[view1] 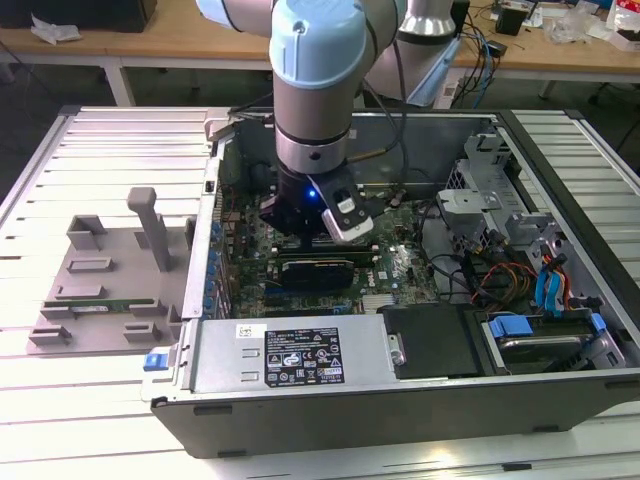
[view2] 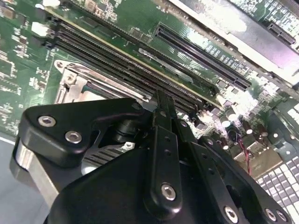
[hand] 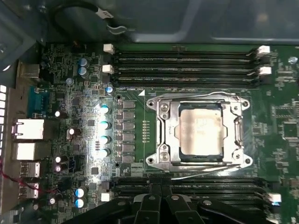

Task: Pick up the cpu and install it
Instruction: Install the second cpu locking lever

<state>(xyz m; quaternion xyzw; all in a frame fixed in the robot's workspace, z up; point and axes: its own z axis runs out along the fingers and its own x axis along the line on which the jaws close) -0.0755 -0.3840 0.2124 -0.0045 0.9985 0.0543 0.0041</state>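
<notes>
The cpu, a silver-grey square, lies flat inside the metal-framed socket on the green motherboard in the first wrist view. My gripper hovers just beside the socket, over the nearer row of memory slots, with its black fingers pressed together and nothing between them. In the second wrist view the gripper tapers to one closed tip above the slots, with a corner of the socket frame beside it. The exterior view has the gripper low inside the open computer case.
A second bank of memory slots runs along the socket's far side. A black expansion card sits close to the gripper. Drive bays and cables crowd the exterior view's right. A grey fixture with a green memory stick lies outside the case.
</notes>
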